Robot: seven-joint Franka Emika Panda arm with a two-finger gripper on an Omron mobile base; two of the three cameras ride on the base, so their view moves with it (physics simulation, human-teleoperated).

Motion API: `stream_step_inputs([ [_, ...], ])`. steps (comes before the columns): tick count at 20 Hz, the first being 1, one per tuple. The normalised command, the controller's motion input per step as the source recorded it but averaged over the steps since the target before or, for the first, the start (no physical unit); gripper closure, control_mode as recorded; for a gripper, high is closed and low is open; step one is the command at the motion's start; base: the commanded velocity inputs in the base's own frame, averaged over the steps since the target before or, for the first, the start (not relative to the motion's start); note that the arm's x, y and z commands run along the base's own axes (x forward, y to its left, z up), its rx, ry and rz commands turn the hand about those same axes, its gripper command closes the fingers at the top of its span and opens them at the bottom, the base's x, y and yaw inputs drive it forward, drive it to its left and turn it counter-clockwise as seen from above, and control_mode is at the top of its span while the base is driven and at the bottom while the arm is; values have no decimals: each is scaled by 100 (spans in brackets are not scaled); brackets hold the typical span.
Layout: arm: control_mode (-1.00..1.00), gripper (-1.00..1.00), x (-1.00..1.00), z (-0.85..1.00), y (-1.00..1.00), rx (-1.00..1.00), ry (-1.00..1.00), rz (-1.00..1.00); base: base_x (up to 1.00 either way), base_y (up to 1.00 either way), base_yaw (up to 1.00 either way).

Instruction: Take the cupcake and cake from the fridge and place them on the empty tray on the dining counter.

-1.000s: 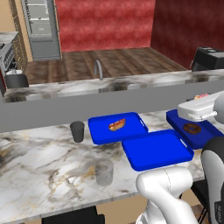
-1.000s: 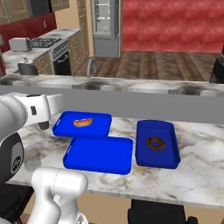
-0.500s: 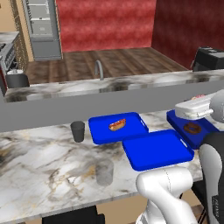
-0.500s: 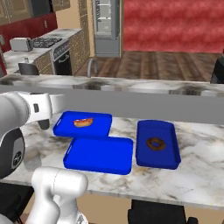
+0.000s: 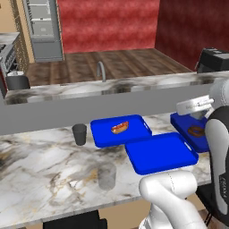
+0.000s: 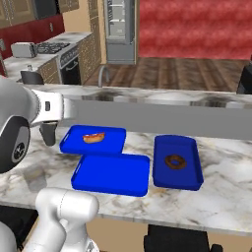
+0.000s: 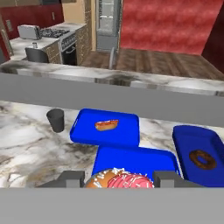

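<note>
short of the flat blue tray (image 7: pixel 131 159), fingers (image 7: pixel 72 178) clamp the round pink-frosted cupcake (image 7: pixel 120 180).

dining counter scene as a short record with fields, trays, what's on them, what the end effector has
surface: long white-grey marble dining counter
empty tray: flat bright blue rectangular tray, nearest the robot, nothing on it
far tray: matching blue tray with a hot dog
side tray: matching blue tray with a dark ring-shaped item
other items: dark grey cup beside the hot dog tray; pale glass near the front edge
end effector: shut on small cupcake with pink-red frosting, short of the empty tray's near edge
cake: not on the tray
</note>
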Motion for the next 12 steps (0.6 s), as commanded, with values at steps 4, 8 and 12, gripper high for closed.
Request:
stream_step_inputs([
  [4, -100, 100, 0, -41, 0, -3, -2, -1, 0, 0, 0],
  [8, -100, 100, 8, -55, 0, -13, -3, -11, 0, 0, 0],
  [12, -100, 100, 19, -62, 0, -21, 0, -18, 0, 0, 0],
])
